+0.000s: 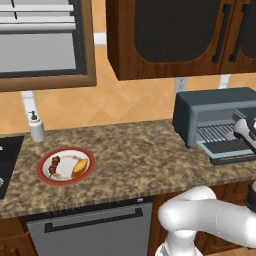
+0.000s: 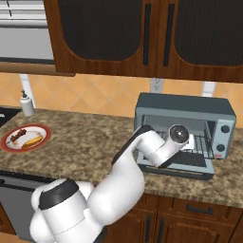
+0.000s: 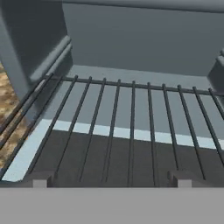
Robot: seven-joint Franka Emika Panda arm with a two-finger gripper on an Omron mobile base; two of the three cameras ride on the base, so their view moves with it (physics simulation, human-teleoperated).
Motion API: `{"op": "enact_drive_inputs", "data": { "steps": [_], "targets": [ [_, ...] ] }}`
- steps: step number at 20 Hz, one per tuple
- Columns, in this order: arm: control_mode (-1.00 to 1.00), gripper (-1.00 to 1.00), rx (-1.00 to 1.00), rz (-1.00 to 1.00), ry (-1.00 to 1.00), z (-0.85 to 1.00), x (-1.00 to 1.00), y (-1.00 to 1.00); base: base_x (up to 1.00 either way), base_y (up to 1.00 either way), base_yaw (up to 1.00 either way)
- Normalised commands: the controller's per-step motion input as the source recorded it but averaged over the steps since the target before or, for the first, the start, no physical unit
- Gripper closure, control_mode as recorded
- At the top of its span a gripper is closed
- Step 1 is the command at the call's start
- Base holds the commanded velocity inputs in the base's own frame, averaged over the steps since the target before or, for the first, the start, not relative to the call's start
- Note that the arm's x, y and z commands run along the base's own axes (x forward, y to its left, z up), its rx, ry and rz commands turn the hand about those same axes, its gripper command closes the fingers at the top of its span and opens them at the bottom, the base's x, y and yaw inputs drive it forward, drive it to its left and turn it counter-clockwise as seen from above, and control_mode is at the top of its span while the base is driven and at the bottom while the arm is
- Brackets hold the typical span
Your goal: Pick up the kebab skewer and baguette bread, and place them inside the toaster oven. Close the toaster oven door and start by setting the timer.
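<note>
1. Low in the hand view, the gripper (image 3: 109, 178) has its fingers (image 3: 40, 179) spread wide and empty over the wire rack (image 3: 131, 127).
2. The toaster oven (image 2: 185, 130) sits at the right of the right base view, its door (image 2: 187, 166) dropped open.
3. At the left, the plate (image 1: 46, 177) carries the kebab skewer (image 1: 54, 164) beside the baguette bread (image 1: 80, 168).
4. A soap dispenser (image 1: 36, 127) stands in the left base view's upper left.

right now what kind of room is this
A home kitchen, rendered rather than real by the look of it: a speckled granite counter under dark wood wall cabinets, with an open toaster oven and a soap dispenser on it.
</note>
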Motion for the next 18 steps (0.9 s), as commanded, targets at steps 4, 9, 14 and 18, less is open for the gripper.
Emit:
{"op": "enact_drive_inputs", "data": {
  "steps": [4,9,14,18],
  "targets": [
    [-1.0,-1.0,-0.01,0.11,0.02,0.78,-0.66,0.8,0.0,0.0,0.0],
    [-1.0,-1.0,-0.02,0.12,0.24,0.31,-0.24,1.0,0.0,0.0,0.0],
    [-1.0,-1.0,-0.02,0.17,0.14,-0.07,-0.47,1.0,0.0,0.0,0.0],
    [-1.0,-1.0,0.0,0.15,0.07,-0.16,-0.22,1.0,0.0,0.0,0.0]
  ]
}}
